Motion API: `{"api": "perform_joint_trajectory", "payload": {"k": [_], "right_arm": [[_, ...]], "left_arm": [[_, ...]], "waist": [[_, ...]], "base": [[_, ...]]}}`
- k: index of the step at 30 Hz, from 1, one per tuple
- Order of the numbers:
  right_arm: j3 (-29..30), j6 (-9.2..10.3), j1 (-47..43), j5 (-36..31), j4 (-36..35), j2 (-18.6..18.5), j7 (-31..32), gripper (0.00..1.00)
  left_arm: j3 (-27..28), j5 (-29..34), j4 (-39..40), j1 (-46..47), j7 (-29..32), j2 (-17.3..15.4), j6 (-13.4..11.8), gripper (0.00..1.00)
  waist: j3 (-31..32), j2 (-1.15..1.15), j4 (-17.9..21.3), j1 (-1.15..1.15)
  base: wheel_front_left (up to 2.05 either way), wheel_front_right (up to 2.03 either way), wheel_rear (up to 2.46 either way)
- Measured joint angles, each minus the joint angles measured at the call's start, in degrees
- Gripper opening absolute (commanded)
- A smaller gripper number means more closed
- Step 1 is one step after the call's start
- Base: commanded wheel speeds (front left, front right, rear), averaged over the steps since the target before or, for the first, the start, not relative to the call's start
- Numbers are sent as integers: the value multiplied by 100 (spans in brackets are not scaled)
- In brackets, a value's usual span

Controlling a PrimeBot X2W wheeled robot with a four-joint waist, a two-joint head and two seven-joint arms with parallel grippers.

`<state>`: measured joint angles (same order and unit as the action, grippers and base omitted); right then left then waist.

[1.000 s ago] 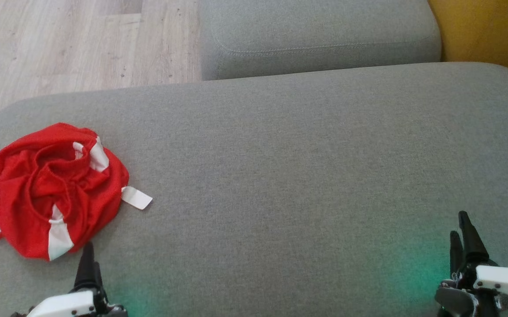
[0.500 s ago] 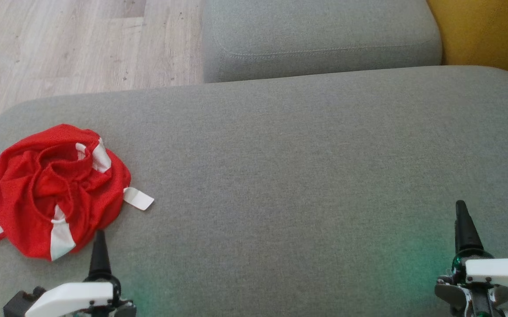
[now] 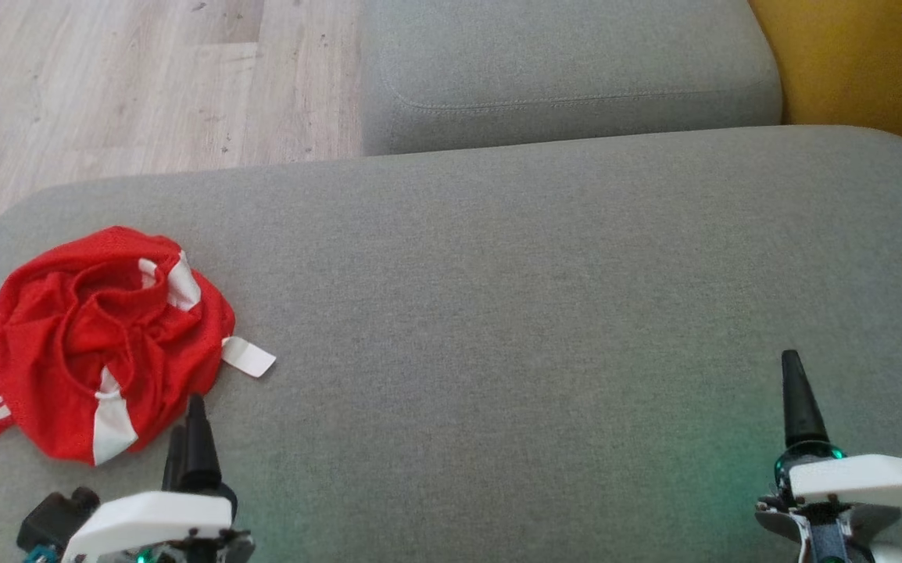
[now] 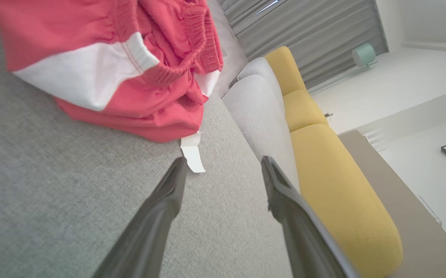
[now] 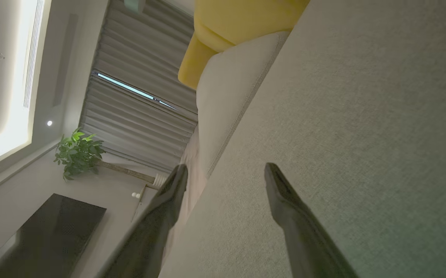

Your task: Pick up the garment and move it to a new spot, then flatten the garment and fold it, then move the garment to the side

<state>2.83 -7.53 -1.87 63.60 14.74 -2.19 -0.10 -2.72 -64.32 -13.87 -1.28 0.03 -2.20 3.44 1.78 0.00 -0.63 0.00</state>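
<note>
The garment (image 3: 99, 344) is a crumpled red pair of shorts with white stripes and a white tag, lying at the left end of the grey cushion (image 3: 513, 313). In the left wrist view the garment (image 4: 122, 65) bulks just beyond my fingers. My left gripper (image 3: 189, 422) is open and empty, its tips close to the garment's near right edge without touching it. The left gripper (image 4: 223, 166) points at the bare cushion beside the white tag (image 4: 193, 152). My right gripper (image 3: 793, 375) hovers open and empty over the cushion's right side. In its own wrist view the right gripper (image 5: 226, 172) has nothing between its fingers.
A second grey cushion (image 3: 568, 70) lies beyond the first, with a yellow seat (image 3: 865, 62) at the far right. Wooden floor (image 3: 130, 86) shows past the cushion's far left edge. The right wrist view shows a potted plant (image 5: 78, 152) and a dark TV screen.
Both grippers have moved forward over the cushion, the left one closing in on the garment's near edge. The head view has shifted slightly. The garment lies as before.
</note>
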Motion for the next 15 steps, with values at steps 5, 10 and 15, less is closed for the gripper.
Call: {"api": "perform_joint_trajectory", "payload": {"k": [5,10,15], "right_arm": [[-69,0,-2,-361,-77,0,-79,100],[-131,0,-7,-732,-115,-1,-148,100],[-222,0,-23,-1107,-176,-1,-245,100]], "left_arm": [[-120,365,68,-20,-81,-2,-79,100],[-197,734,135,-21,-164,-15,-147,100],[-313,1105,237,-31,-229,-25,-194,100]], "waist": [[33,0,-17,0],[64,0,-28,0],[96,0,-34,0]], "base": [[0,0,0],[0,0,0],[0,0,0]]}}
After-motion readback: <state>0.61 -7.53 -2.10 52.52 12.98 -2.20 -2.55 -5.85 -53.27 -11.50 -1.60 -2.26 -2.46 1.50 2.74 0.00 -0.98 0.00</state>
